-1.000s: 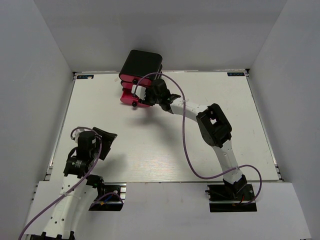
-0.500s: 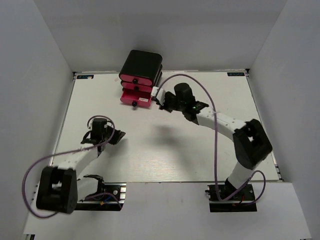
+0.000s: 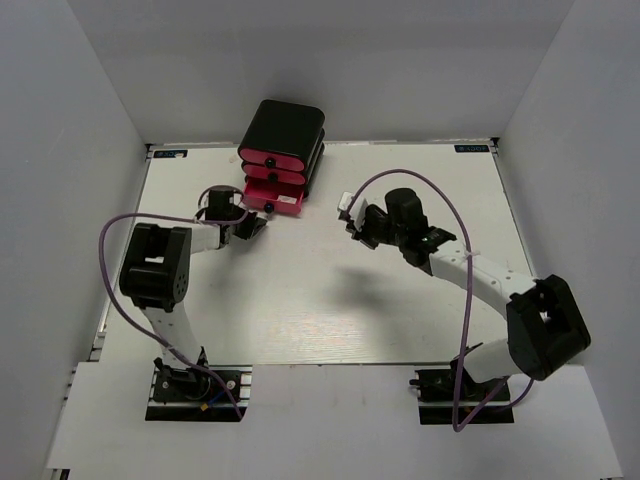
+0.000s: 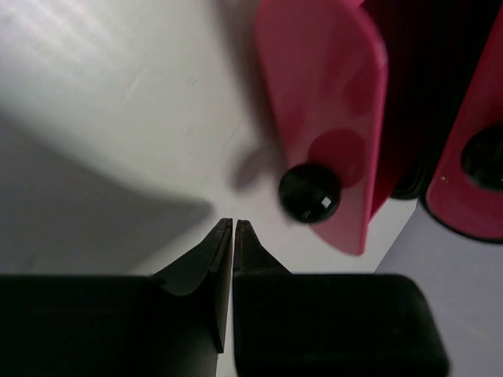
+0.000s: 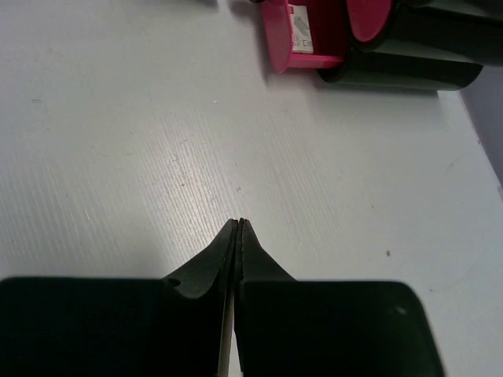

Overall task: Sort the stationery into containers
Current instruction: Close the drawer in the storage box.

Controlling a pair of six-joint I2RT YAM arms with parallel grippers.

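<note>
The containers are three pink-red drawers in a rounded black box (image 3: 285, 125) at the table's back. Its bottom drawer (image 3: 280, 202) is pulled out, and something pale lies inside (image 5: 301, 35); I cannot tell what it is. No stationery shows on the table. My left gripper (image 3: 255, 224) sits just left of the open drawer's front. Its jaws are shut and empty, with their tips (image 4: 234, 224) close beside the black knob (image 4: 309, 192) but not on it. My right gripper (image 3: 352, 216) hovers right of the drawers, shut (image 5: 240, 222) on nothing.
White walls close in the white table (image 3: 330, 300) on three sides. The two upper drawers (image 3: 272, 160) are pushed in. A purple cable (image 3: 130, 225) loops off each arm, and the arm bases stand at the near edge.
My left arm swung from the near left up to the bottom drawer and its jaws closed. My right arm drew back from the drawers to the right and closed too.
</note>
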